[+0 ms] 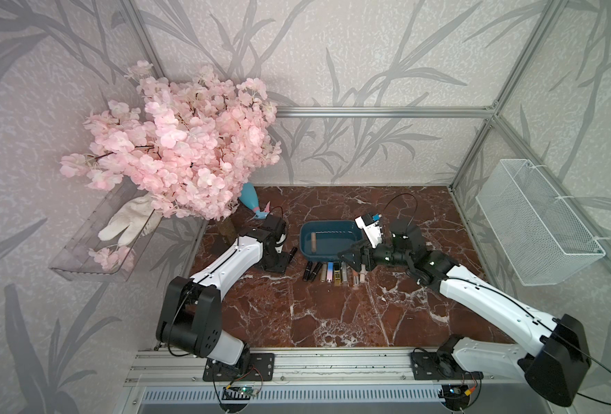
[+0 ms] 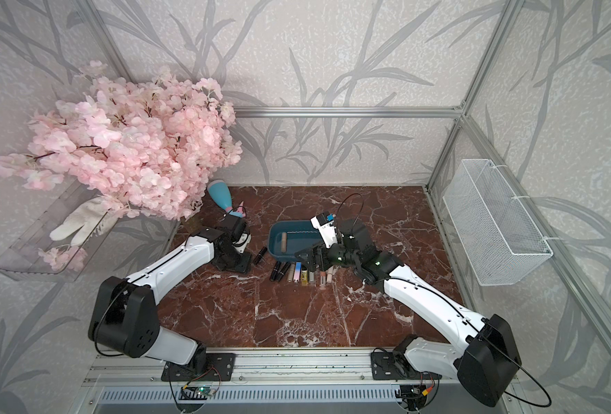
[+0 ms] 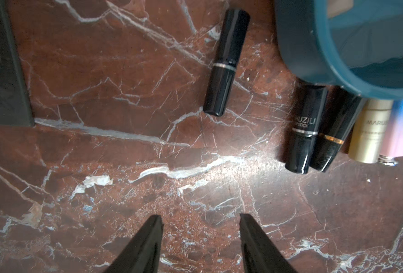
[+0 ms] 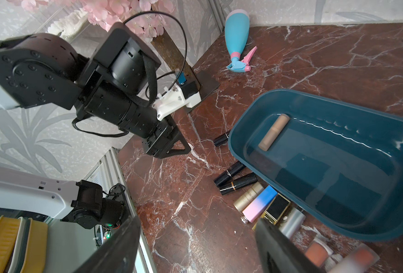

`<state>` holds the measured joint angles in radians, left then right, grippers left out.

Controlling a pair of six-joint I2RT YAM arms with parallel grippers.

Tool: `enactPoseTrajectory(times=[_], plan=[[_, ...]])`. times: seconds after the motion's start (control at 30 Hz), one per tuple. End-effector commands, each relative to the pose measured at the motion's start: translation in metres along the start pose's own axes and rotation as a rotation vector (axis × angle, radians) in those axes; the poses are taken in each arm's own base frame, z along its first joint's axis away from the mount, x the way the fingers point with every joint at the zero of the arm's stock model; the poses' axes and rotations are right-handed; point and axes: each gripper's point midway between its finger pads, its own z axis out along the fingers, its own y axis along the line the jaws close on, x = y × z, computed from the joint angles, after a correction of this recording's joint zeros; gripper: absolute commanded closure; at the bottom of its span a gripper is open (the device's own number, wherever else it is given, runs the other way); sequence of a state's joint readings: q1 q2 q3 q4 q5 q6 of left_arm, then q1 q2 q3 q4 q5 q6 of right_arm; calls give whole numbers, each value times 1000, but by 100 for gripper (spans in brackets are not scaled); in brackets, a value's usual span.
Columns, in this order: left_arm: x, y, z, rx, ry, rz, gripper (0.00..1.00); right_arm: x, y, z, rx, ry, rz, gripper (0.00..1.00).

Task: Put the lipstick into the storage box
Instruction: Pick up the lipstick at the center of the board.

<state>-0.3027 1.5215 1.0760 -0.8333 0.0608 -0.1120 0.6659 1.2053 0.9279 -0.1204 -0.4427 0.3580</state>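
The left claw (image 3: 200, 218) hangs part open and empty over the bare table (image 1: 332, 315), with a lone black lipstick (image 1: 292, 255) near it, at 8 o'clock of the storage box (image 1: 332, 247). The right claw (image 4: 197, 221) gapes wide and empty above the row of lipsticks (image 1: 332, 272) at the box's 6 o'clock. One tan lipstick (image 1: 313, 241) lies inside.

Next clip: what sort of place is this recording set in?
Most likely a lab test cell dressed as a dressing table: an aluminium frame holds wallpapered panels, two robot arms are bolted to a rail, and lipsticks and a storage box lie on a marble-look tabletop.
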Motion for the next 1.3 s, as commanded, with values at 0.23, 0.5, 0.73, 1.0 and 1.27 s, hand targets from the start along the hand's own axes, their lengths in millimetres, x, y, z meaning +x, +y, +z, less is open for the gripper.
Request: enactPoseTrajectory(times=[0.23,0.5,0.73,1.0,1.27], plan=[[-27,-8,32,48,21,20,44,-6,9,-15,15,20,-92,19],[-44,-4,55,52,45,-1,45,0,5,-19,42,29,-97,18],[-53,2,73,56,67,-17,48,-6,2,-14,58,33,-103,18],[-61,4,87,76,81,-40,50,-10,0,-7,59,43,-101,18],[-62,0,102,100,114,-48,56,-12,-2,-2,63,45,-91,18]])
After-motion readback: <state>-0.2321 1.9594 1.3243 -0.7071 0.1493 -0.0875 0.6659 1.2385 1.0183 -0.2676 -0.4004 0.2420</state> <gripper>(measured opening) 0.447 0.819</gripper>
